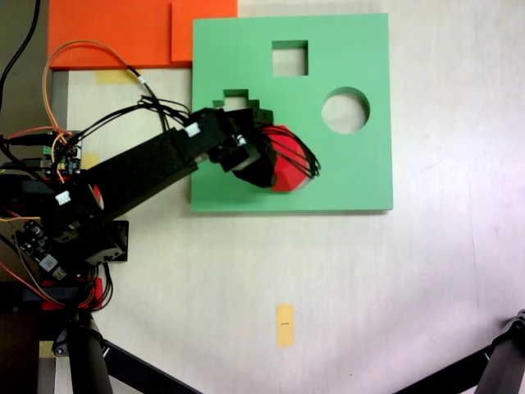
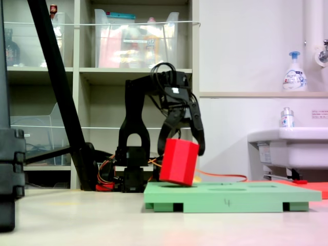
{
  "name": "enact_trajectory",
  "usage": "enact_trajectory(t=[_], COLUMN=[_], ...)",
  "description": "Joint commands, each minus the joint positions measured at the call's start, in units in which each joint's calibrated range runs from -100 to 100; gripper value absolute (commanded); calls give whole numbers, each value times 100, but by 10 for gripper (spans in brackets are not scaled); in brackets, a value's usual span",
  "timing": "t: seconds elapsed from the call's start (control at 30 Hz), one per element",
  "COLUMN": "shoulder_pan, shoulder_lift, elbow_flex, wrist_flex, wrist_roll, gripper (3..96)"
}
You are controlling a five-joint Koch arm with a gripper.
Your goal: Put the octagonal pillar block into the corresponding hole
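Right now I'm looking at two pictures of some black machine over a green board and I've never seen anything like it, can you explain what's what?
The black machine is a small robot arm. At its end is a gripper, a two-fingered claw. The first exterior view looks straight down from above; the second exterior view looks from low, near tabletop level, at the side.

On the pale surface lies a flat green foam board with cutouts: a square one, a round one and a stepped one partly under the arm. An orange sheet lies beside it.

The gripper holds a red block, tilted, its lower corner at the board's top. The hole beneath it is hidden.
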Motion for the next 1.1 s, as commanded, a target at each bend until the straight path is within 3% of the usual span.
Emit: enact_trajectory(t=[0.03, 1.1], shoulder_pan=[-59, -210], shoulder_lift=[144, 1094], elbow_flex=[10, 658], wrist_flex=[-327, 270], wrist_roll=[-10, -391], gripper=[339, 340])
